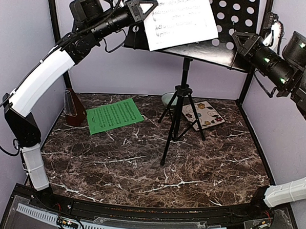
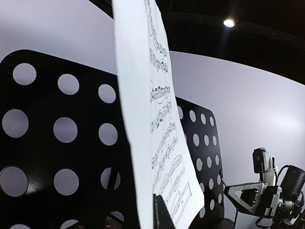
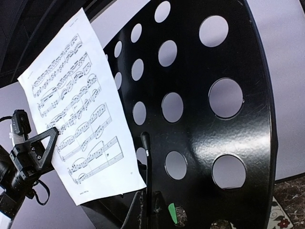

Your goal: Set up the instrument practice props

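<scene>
The black music stand (image 1: 235, 21) stands on its tripod at the table's middle back. A white sheet (image 1: 178, 18) of printed music is held up in front of its perforated desk (image 3: 205, 119). My left gripper (image 1: 146, 9) is shut on that sheet's left edge; in the left wrist view the paper (image 2: 152, 119) runs down beside one dark finger (image 2: 161, 217). My right gripper (image 1: 238, 39) is at the desk's lower right, shut on the stand's thin wire page-holder arm (image 3: 147, 162). A green sheet (image 1: 114, 116) lies flat on the table at the left. The dark red-brown metronome (image 1: 73, 108) stands beside it.
A pale green bowl (image 1: 169, 98) sits behind the tripod legs (image 1: 178, 116). A cream patterned tile (image 1: 203, 114) lies to their right. The marble table top (image 1: 155, 166) is walled by pale panels on the left, back and right.
</scene>
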Robot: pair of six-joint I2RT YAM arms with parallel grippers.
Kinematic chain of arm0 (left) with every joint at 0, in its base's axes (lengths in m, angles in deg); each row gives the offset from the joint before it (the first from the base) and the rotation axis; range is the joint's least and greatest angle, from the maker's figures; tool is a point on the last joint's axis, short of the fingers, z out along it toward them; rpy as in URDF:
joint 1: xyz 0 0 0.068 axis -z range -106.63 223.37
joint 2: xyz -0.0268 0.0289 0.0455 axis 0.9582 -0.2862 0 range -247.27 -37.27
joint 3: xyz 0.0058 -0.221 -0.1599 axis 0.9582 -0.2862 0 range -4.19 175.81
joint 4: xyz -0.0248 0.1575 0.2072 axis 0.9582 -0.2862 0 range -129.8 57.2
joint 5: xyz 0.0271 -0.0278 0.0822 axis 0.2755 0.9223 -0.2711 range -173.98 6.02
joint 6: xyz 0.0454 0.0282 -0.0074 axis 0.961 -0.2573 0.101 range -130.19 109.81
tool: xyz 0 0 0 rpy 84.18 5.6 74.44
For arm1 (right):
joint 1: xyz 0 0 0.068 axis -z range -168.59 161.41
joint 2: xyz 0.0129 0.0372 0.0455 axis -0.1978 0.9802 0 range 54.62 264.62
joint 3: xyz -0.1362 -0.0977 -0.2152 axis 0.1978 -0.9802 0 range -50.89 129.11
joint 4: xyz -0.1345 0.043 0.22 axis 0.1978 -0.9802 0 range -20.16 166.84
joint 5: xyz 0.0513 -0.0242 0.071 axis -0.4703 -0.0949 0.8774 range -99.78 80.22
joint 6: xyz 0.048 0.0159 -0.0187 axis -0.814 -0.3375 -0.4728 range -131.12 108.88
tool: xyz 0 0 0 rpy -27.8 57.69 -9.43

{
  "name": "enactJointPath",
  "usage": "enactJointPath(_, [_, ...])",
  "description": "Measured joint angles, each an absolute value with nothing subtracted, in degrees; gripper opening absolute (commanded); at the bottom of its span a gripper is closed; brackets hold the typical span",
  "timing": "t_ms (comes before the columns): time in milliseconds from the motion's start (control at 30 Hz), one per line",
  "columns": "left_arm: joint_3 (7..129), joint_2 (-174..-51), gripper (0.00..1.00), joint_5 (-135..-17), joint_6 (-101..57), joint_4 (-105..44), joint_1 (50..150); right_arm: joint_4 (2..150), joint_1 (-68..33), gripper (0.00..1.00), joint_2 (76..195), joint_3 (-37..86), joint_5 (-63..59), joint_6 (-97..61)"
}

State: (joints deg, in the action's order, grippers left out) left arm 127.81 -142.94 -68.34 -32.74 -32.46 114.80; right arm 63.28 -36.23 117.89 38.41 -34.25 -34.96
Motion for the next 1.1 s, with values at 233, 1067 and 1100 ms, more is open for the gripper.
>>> enactJointPath(233, [132.29, -146.88, 0.00, -65.04, -31.01, -32.81, 114.80, 70.06, -36.16, 0.00, 116.90, 34.28, -30.60, -29.47])
enactJointPath(1067, [139.15, -154.22, 0.11, -48.23, -14.83, -25.97, 118.34, 73.60, -36.16, 0.00, 118.48, 33.53, -23.91, -23.40])
enactJointPath(1100, [139.35, -154.44, 0.12, -47.20, -14.42, -25.29, 118.30, 73.64, -36.16, 0.00, 118.48, 33.53, -23.80, -23.40])
